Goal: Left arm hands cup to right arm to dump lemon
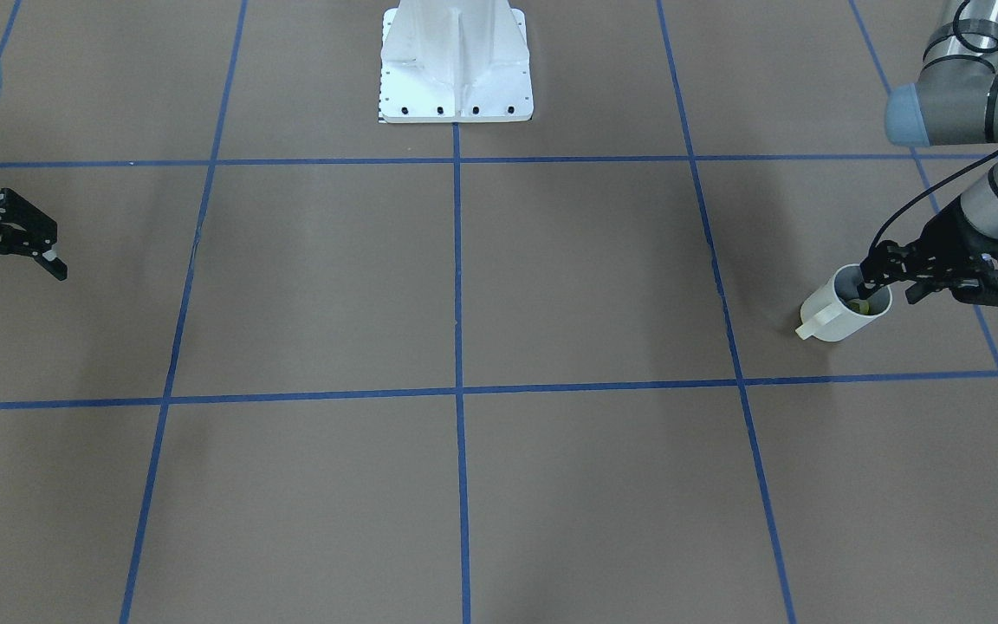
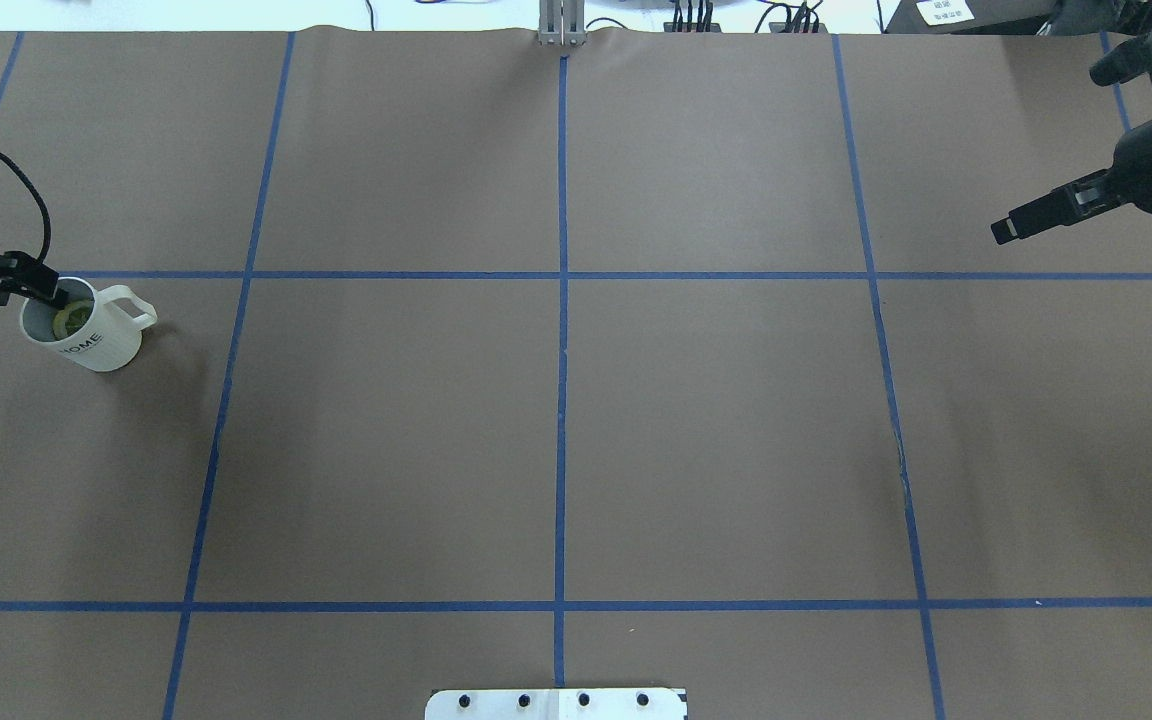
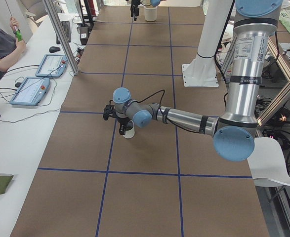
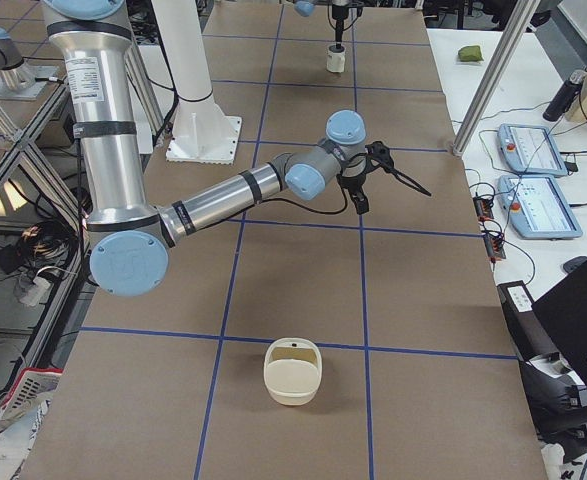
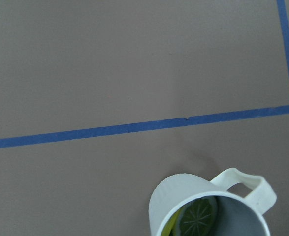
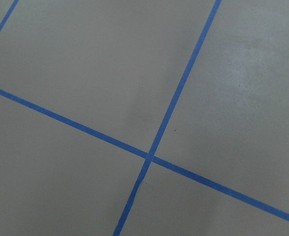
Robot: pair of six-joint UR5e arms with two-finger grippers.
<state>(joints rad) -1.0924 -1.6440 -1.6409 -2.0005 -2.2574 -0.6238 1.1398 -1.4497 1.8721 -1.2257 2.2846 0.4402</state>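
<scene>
Overhead exterior: cup (image 2: 96, 335) upright (handle rightward).

The small white ceramic cup (image 2: 94, 335) with a loop handle bears black "HOME" lettering on its side.

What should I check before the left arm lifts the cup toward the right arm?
1. Lemon inside the cup: ok, cut face visible in the mug.
2. Left gripper on the cup rim, one finger inside: ok.
3. Grip closed firmly on the wall: cannot tell.
4. Cup upright on the table: ok.
5. Right gripper open to receive: ok, jaws spread.
6. Handle free, pointing away from the left gripper: ok.
</scene>
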